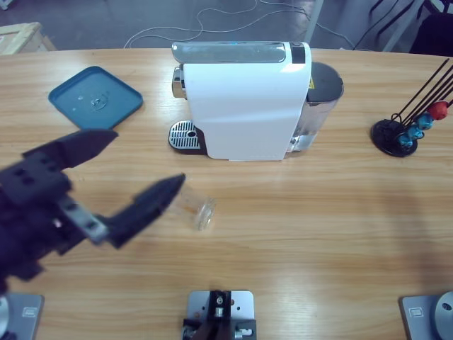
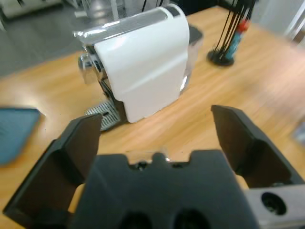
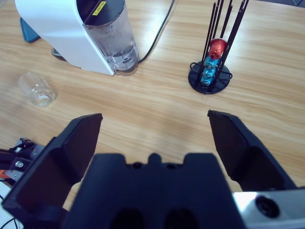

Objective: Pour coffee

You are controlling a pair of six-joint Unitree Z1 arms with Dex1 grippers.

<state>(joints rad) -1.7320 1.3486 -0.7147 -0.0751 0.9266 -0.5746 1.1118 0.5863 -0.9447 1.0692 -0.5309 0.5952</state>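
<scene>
A small clear glass tumbler lies on its side on the wooden table, in front of the white coffee machine. It looks empty, and no coffee shows in any view. My left gripper hangs open above the table just left of the glass, one black jaw tip well above it. The left wrist view looks past the open left gripper at the machine and its drip grate. My right gripper is open and holds nothing. Off to its left lies the glass, and ahead to the left the machine's water tank.
A blue square tray lies at the back left. A black capsule stand with red and blue capsules stands at the right. The machine's cable runs off behind it. Bare wood stretches across the front right.
</scene>
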